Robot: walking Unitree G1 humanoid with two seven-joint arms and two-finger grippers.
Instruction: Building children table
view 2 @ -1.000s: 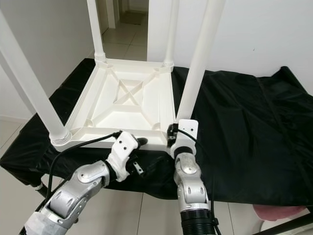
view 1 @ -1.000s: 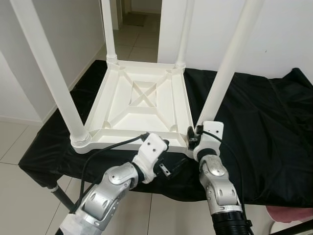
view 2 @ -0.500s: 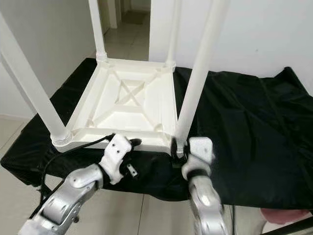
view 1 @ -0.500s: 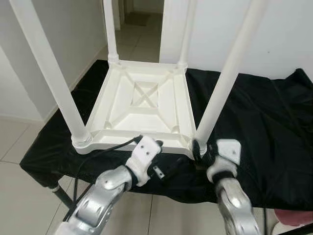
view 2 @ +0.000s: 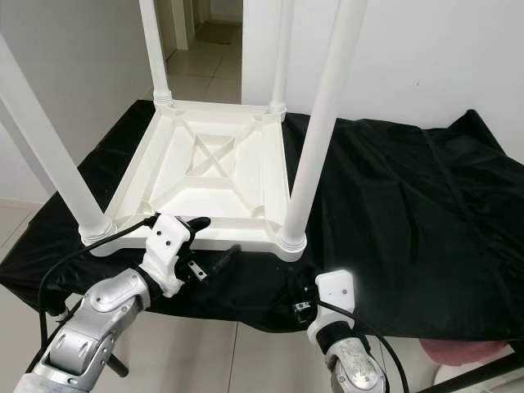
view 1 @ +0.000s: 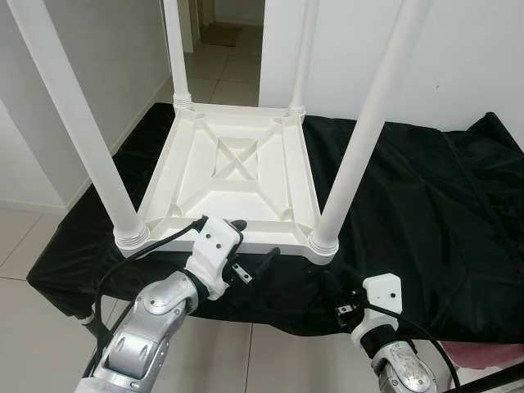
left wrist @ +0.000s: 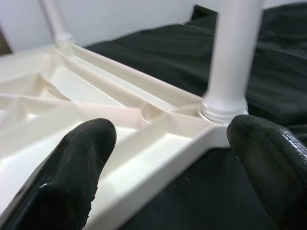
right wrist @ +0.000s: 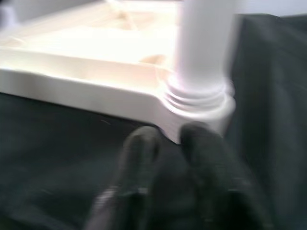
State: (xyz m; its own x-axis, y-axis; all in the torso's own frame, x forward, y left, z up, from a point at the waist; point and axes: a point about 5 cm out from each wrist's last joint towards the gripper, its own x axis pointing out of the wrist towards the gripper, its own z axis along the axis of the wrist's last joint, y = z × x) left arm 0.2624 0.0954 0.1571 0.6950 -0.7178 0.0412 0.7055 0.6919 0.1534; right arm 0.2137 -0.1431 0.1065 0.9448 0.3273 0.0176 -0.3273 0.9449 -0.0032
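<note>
A white children's table [view 1: 237,172] lies upside down on a black cloth [view 1: 434,205], all its legs pointing up. My left gripper [view 1: 252,241] is open at the table's near edge, fingers spread on either side of the rim [left wrist: 158,158], with the near right leg [left wrist: 232,57] beyond it. My right gripper [right wrist: 170,139] hangs low at the front edge of the cloth, just short of the base of that near right leg [view 1: 325,241]. Its blurred fingers [right wrist: 139,148] look pressed together, with nothing between them.
The cloth-covered work surface ends close in front of me, with tiled floor [view 1: 33,246] below and to the left. White walls stand behind and to the left, with a doorway [view 1: 221,33] at the back. Something pink [view 1: 491,356] shows at the lower right.
My right gripper has come away from the base of the near right leg and dropped toward the cloth's front edge. The left gripper slid slightly left along the rim. The camera shifted a little.
</note>
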